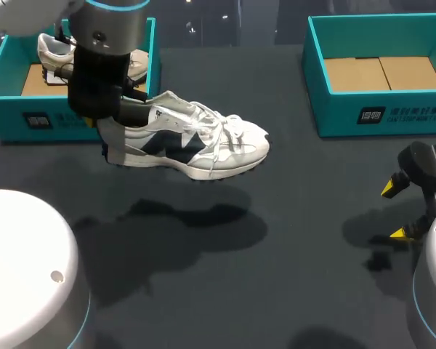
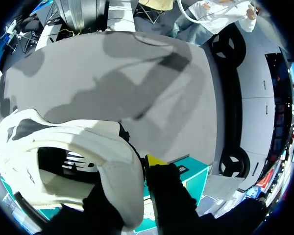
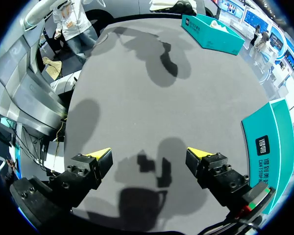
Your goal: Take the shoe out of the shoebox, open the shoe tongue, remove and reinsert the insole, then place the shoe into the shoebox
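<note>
Your left pincer (image 2: pixel 139 169) is clamped on the heel collar of the white sneaker with dark blue side patches (image 1: pixel 196 142), one finger inside the opening and the other outside. In the head view the sneaker hangs with its toe toward 3 o'clock, over the dark grey counter (image 1: pixel 276 254). It is just in front of the teal cardboard shoebox (image 1: pixel 7 109) at 10 o'clock. Its shadow lies apart from it, so I judge that it is lifted and not resting.

A second white shoe (image 1: pixel 51 47) lies inside that box. Your right pincer (image 1: pixel 394 211) is at 4 o'clock, fingers wide apart with nothing between them. The other teal shoebox (image 1: pixel 392 113), at 2 o'clock, shows only its brown cardboard floor.

So the first step, taking the shoe out, looks done. What is left, as I judge it, is to set the sneaker down, open the tongue, remove and reinsert the insole, then place the shoe into the box. The laces appear tied.
</note>
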Robot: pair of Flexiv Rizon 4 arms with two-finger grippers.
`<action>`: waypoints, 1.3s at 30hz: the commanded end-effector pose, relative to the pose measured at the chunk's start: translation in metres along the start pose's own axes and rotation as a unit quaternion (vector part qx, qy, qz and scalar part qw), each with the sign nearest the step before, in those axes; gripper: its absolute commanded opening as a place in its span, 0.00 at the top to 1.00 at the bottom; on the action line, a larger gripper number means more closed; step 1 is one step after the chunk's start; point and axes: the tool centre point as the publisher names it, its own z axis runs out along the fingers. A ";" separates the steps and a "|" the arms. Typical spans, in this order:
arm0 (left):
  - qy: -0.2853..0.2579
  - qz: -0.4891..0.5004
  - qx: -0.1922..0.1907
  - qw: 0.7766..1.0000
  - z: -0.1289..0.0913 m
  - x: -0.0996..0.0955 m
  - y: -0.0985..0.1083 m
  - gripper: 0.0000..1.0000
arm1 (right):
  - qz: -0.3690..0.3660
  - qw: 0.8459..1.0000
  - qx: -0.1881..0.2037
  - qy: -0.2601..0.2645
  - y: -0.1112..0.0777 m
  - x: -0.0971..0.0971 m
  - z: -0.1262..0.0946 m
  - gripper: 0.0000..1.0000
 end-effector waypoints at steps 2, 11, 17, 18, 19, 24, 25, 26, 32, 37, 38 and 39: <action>0.005 -0.004 0.006 1.000 0.013 -0.006 -0.008 1.00 | 0.001 1.000 0.002 -0.002 0.001 0.002 0.000 0.00; 0.016 0.004 0.001 1.000 0.046 -0.062 -0.029 1.00 | 0.001 1.000 0.002 -0.002 0.001 0.002 0.000 0.00; 0.015 0.000 -0.010 1.000 0.061 -0.094 -0.034 1.00 | 0.001 1.000 0.002 -0.002 0.001 0.002 0.000 0.00; 0.013 0.003 -0.008 1.000 0.063 -0.097 -0.035 1.00 | 0.001 1.000 0.002 -0.002 0.001 0.002 0.000 0.00; 0.013 -0.001 -0.013 1.000 0.067 -0.103 -0.035 1.00 | 0.001 1.000 0.002 -0.002 0.001 0.002 0.000 0.00; 0.006 0.007 -0.022 1.000 0.082 -0.123 -0.037 1.00 | 0.001 1.000 0.002 -0.002 0.001 0.002 0.000 0.00; 0.006 0.005 -0.025 1.000 0.084 -0.126 -0.036 1.00 | 0.001 1.000 0.002 -0.002 0.001 0.002 0.000 0.00; 0.007 0.004 -0.027 1.000 0.087 -0.130 -0.036 1.00 | 0.001 1.000 0.002 -0.002 0.001 0.002 0.000 0.00; 0.010 0.004 -0.033 0.999 0.107 -0.146 -0.039 1.00 | 0.001 1.000 0.002 -0.002 0.001 0.002 0.000 0.00; 0.010 0.006 -0.036 0.999 0.120 -0.156 -0.042 1.00 | 0.001 1.000 0.002 -0.002 0.001 0.002 0.000 0.00; 0.012 0.005 -0.037 0.999 0.123 -0.157 -0.042 1.00 | 0.001 1.000 0.002 -0.002 0.001 0.002 0.000 0.00; 0.013 0.004 -0.038 0.999 0.125 -0.159 -0.042 1.00 | 0.001 1.000 0.002 -0.002 0.001 0.002 0.000 0.00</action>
